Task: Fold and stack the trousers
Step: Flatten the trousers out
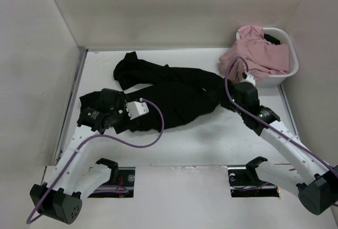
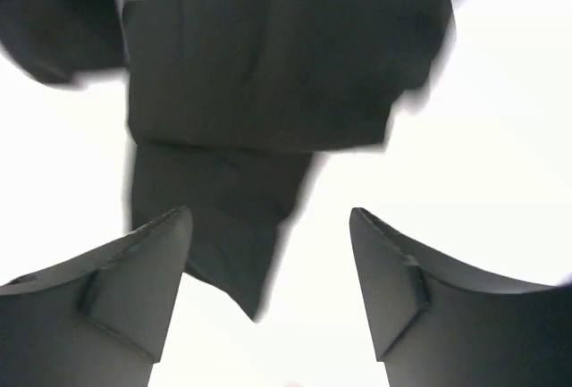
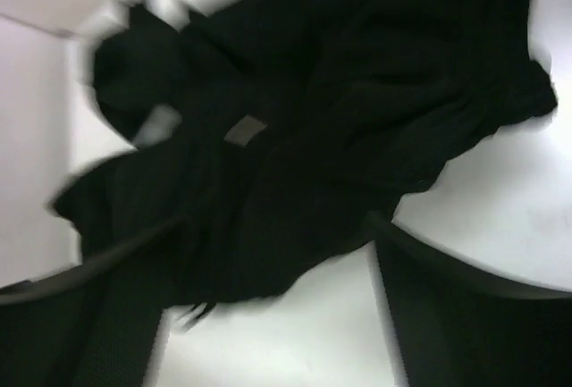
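Black trousers (image 1: 174, 94) are lying lengthwise left to right. Left fingers (image 2: 134, 271) are hovering wide over one end, right fingers (image 3: 465, 315) spread at the other.

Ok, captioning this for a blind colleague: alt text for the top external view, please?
Black trousers lie crumpled and unfolded across a white table, with the left arm reaching over their left end and the right arm over their right end. A white basket holding a pink garment sits in the far right corner.
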You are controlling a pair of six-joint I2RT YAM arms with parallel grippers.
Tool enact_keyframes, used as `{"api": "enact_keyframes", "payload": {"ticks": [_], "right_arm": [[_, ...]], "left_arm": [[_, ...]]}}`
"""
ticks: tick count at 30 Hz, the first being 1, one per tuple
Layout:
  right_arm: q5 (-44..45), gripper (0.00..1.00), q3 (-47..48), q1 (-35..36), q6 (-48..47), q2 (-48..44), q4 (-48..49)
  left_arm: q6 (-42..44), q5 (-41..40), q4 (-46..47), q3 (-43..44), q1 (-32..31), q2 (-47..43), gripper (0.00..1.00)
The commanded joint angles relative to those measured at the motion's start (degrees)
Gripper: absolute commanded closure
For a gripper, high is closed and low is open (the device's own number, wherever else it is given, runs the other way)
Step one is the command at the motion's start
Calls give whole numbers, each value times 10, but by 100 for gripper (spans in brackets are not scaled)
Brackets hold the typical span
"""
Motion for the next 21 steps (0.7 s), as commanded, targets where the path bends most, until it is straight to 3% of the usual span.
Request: {"api": "enact_keyframes", "payload": {"ticks": [1, 3, 4, 7, 11, 14, 15, 19, 21], "right_arm": [[1, 0, -83, -3, 72, -54, -17], [13, 0, -123, -20, 91, -84, -18], [21, 0, -134, -34, 94, -89, -19], [46, 0, -146, -72, 101, -72, -13], [88, 0, -139, -113, 98, 24, 41], [75, 0, -121, -139, 97, 126, 100], [49, 0, -98, -154, 109, 206, 121], [52, 5, -71, -153, 116, 263, 119], [65, 0, -58, -153, 113, 270, 111]], "left_arm": [[15, -21, -78, -34, 18, -15, 28], [32, -35, -87, -63, 39, -9, 28], [43, -44, -77, -79, 53, -5, 21], [71, -75, -9, -117, 103, 20, 19], [116, -95, 119, -128, 195, 75, 18], [171, -94, 214, -132, 291, 140, 16], [220, -91, 267, -119, 359, 209, 16], [276, -93, 316, -112, 395, 278, 16], [297, -94, 332, -112, 401, 310, 15]]}}
